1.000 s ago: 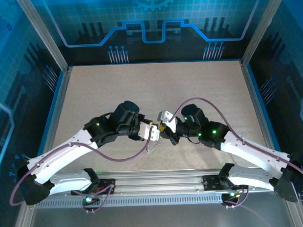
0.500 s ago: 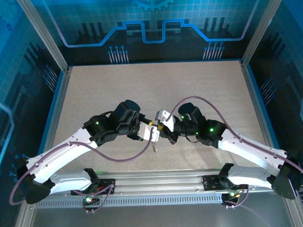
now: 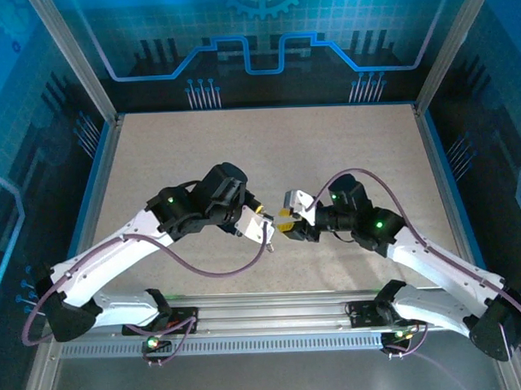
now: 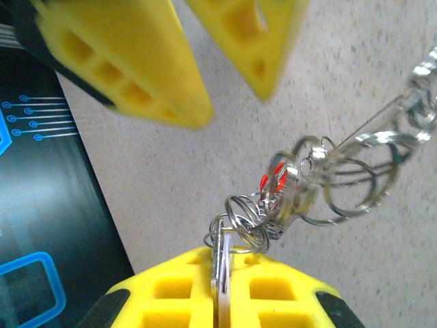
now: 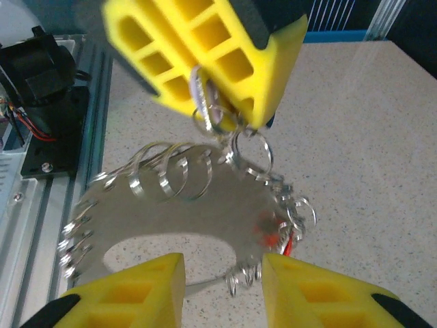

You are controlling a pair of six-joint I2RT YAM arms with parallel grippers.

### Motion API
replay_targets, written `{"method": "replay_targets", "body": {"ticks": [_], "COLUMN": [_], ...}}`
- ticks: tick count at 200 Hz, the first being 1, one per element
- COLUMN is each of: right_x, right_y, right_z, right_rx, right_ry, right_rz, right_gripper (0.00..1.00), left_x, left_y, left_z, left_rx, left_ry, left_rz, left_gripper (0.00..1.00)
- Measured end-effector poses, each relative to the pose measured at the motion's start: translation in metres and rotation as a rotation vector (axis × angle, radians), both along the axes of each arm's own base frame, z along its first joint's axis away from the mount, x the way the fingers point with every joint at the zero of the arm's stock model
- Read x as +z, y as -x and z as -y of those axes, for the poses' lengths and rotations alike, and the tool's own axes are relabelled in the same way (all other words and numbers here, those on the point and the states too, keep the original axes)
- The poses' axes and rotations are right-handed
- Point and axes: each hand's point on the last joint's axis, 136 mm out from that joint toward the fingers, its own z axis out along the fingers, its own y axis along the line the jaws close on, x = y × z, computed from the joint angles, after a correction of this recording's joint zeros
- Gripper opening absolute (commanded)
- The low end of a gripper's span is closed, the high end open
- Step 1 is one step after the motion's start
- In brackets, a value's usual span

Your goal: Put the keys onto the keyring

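Observation:
My left gripper (image 4: 220,258) is shut on the flat head of a pale key (image 4: 222,270), edge-on between its yellow pads. From that key hangs a tangle of small steel rings (image 4: 254,222) with a red key (image 4: 275,179) and larger rings (image 4: 355,179). A thin grey wire of the keyring (image 4: 372,119) runs up and right from the bunch. My right gripper (image 5: 222,290) is open, with the blurred bunch (image 5: 205,198) and the red key (image 5: 273,234) just beyond its fingertips. From above, the left gripper (image 3: 267,231) and the right gripper (image 3: 284,221) face each other tip to tip over the table.
The speckled beige table (image 3: 267,152) stretches far behind both arms. A blue frame edge (image 3: 102,183) bounds it on the left. The aluminium rail (image 3: 264,310) with the arm bases lies along the near edge.
My right gripper has opened and drawn back to the right, away from the left gripper. The left gripper keeps its hold, and the bunch hangs from it, swinging.

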Motion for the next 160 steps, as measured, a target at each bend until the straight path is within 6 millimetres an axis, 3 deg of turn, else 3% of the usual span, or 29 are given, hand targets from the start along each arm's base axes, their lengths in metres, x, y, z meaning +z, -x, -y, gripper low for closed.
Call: {"method": "replay_targets", "body": {"ticks": [46, 83, 136, 160], "right_x": [0.002, 0.009, 0.003, -0.003], "right_y": [-0.005, -0.024, -0.049, -0.056], "right_z": [0.013, 0.02, 0.037, 0.048], "right_rx": [-0.001, -0.077, -0.235, -0.303], "right_ry": [-0.081, -0.143, -0.143, -0.131], "right_rz": [0.015, 0.023, 0.025, 0.037], "right_gripper": [0.42, 0.44, 0.45, 0.54], "left_x": [-0.008, -0.005, -0.01, -0.01], "left_y": [-0.016, -0.031, -0.07, -0.089], "left_z": [-0.009, -0.011, -0.018, -0.03], "left_rx": [-0.054, -0.111, -0.131, -0.124], "left_ry": [-0.148, -0.205, -0.397, -0.521], "left_rz": [0.075, 0.167, 0.268, 0.322], "left_gripper": [0.0, 0.0, 0.0, 0.0]}}
